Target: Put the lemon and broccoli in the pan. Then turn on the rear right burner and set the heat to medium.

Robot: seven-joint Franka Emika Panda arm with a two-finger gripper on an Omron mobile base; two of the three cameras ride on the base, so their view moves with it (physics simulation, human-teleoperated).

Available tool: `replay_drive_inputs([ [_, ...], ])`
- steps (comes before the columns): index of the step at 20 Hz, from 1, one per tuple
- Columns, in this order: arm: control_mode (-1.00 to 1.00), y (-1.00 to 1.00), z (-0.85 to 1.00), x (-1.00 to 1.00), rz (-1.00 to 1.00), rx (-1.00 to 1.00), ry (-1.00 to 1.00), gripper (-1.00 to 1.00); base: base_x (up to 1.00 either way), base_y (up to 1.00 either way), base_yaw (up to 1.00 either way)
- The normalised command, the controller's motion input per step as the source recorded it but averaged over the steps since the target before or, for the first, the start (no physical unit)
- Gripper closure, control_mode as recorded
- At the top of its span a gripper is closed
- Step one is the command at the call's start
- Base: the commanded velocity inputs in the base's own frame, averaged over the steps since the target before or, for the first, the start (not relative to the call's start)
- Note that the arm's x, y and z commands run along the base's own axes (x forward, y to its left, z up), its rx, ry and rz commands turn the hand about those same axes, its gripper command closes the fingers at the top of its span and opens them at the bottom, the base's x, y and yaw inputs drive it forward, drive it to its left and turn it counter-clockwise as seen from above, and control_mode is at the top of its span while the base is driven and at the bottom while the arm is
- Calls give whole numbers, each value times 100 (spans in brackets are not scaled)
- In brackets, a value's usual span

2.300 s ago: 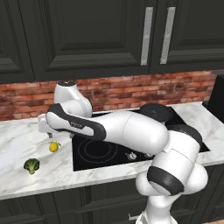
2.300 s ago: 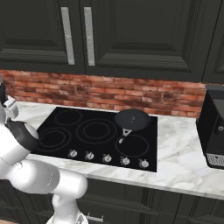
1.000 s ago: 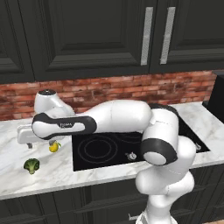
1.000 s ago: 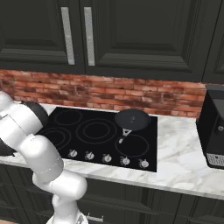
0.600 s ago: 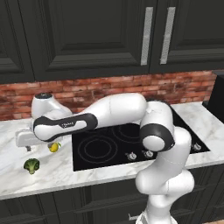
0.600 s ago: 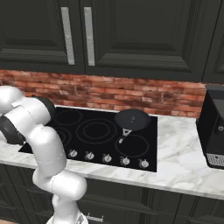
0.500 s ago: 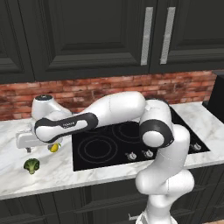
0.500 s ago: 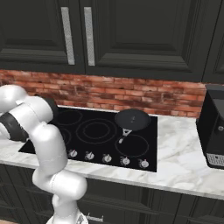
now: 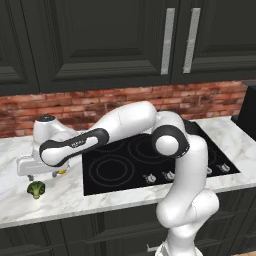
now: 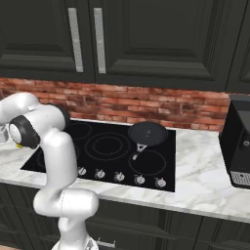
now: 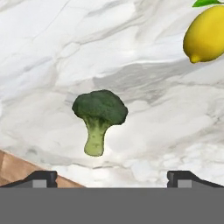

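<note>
Gripper (image 11: pixel 111 177) stands wide, empty, above broccoli (image 11: pixel 99 117) on marble counter (image 11: pixel 52 52). Floret judged light, springy; firm stalk likely offers surest hold. Lemon (image 11: pixel 205 35) nearby.

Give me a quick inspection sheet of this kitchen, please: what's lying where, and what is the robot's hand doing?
Surface: white marble counter with a black cooktop set in it.
Job's things: small dark green broccoli floret and bright yellow lemon lie apart on the marble left of the cooktop; round dark pan sits on the rear right burner, nothing in it.
Clutter: black appliance at the counter's right end.
Gripper: jaws open, hanging above the broccoli, holding nothing.
Cables: nothing seen.
Surroundings: red brick backsplash, dark cabinets.
</note>
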Motion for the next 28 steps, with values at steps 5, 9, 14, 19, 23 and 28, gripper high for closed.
replay_drive_inputs([
  [5, -100, 9, 0, 0, -1, -1, 0, -100, 0, 0, 0],
  [9, -100, 1, -3, 1, -9, -3, 2, -100, 0, 0, 0],
  [14, -100, 0, -20, 6, -14, 0, 4, -100, 0, 0, 0],
  [19, -100, 0, -33, 10, -15, 0, 7, -100, 0, 0, 0],
  [23, -100, 5, -16, 13, -16, 0, 2, -100, 0, 0, 0],
  [28, -100, 15, -7, 14, -8, 0, 0, -100, 0, 0, 0],
])
